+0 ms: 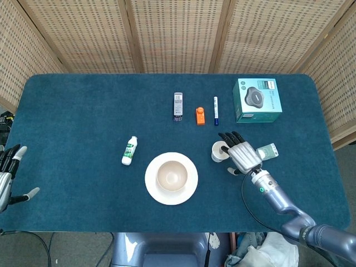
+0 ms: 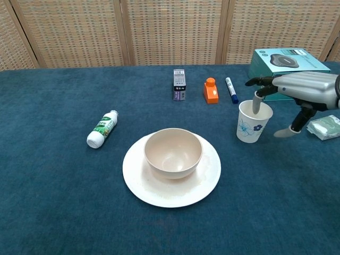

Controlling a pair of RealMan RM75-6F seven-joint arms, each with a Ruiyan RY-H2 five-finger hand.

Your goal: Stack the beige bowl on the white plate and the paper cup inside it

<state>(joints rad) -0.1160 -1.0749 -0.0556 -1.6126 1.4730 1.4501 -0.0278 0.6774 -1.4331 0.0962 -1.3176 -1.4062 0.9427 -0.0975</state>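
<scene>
The beige bowl [image 1: 172,176] [image 2: 172,153] sits upright in the middle of the white plate [image 1: 153,189] [image 2: 175,195]. To their right the paper cup [image 1: 218,151] [image 2: 251,124] stands upright on the blue cloth. My right hand [image 1: 242,155] [image 2: 304,89] hovers just right of the cup, fingers spread. One fingertip [image 2: 256,104] dips into the cup's mouth, while the thumb stays apart from the cup's wall. It holds nothing. My left hand [image 1: 8,176] shows only in the head view, at the table's left edge, fingers apart and empty.
A white bottle with a green label [image 1: 129,151] [image 2: 102,129] lies left of the plate. A dark small box [image 1: 178,106], an orange item [image 1: 200,115] and a blue marker [image 1: 216,110] lie further back. A teal box [image 1: 257,100] [image 2: 287,65] and a small packet [image 1: 268,151] [image 2: 324,127] flank my right hand.
</scene>
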